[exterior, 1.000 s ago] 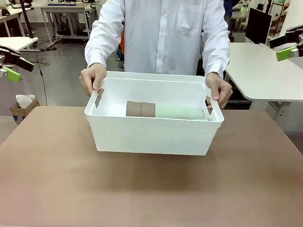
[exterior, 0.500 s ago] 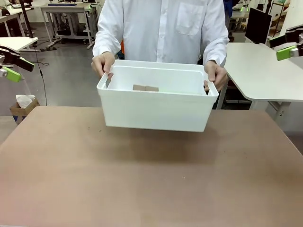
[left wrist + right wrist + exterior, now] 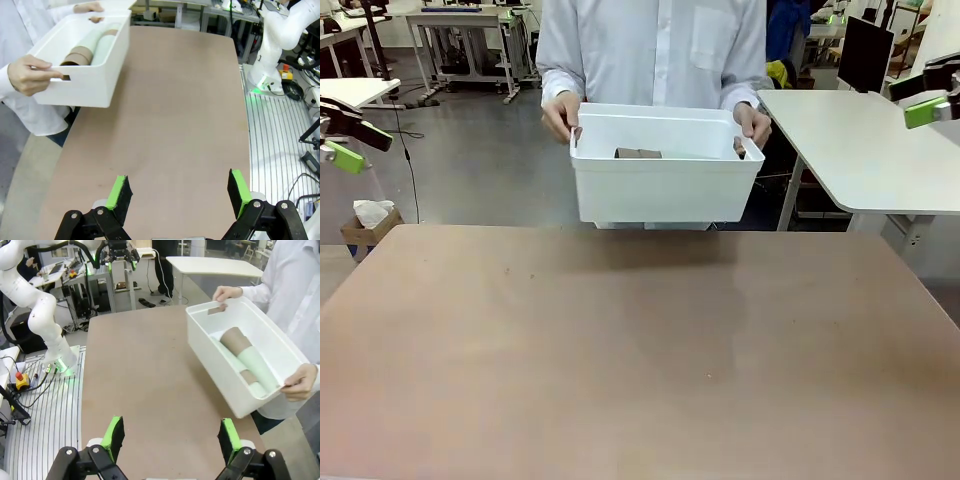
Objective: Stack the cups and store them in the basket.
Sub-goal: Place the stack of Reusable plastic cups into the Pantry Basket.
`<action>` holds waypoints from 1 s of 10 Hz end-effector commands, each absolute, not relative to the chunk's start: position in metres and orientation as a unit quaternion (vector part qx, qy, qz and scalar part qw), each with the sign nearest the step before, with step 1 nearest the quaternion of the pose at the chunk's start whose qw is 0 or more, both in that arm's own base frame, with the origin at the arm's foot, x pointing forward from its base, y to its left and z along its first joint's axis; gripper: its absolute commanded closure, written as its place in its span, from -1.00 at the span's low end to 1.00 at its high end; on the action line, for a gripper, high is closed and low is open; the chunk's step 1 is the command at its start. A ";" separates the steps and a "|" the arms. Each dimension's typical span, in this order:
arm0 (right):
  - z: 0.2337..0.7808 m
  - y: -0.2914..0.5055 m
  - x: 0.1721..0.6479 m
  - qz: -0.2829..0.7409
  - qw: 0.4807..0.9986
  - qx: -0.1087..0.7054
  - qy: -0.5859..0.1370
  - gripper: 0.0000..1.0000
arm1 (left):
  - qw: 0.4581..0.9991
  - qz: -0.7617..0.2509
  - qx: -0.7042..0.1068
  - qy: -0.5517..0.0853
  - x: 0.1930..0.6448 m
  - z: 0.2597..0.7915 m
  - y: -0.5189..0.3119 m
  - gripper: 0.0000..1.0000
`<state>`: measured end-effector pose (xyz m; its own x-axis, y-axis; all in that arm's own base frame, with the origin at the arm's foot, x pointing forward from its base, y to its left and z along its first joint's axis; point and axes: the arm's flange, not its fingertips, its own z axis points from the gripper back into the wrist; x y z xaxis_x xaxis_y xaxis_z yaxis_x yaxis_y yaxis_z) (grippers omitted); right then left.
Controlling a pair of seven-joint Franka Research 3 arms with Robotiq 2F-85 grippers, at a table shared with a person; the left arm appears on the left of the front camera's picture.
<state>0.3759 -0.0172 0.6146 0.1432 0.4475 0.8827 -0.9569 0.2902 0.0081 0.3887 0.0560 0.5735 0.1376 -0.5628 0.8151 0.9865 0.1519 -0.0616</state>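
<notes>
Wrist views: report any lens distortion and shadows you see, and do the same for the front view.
Left wrist view: wide-angle bending, the table edge curves. Right wrist view: same bowing, evenly lit, stacked cups sharp inside the basket. Front view: straight lines, soft shadow on the tabletop below the lifted basket.

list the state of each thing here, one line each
basket: held by both handles in the person's hands, lifted clear of the table
cups: nested in stacks, lying on their sides inside the basket
left gripper: open, empty, over the table
right gripper: open, empty
table: bare brown top
</notes>
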 end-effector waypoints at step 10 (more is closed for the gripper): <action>0.616 -0.017 0.380 0.515 0.677 0.312 -0.424 -1.00 | 0.685 -0.566 -0.319 -0.330 0.388 0.575 0.054 -1.00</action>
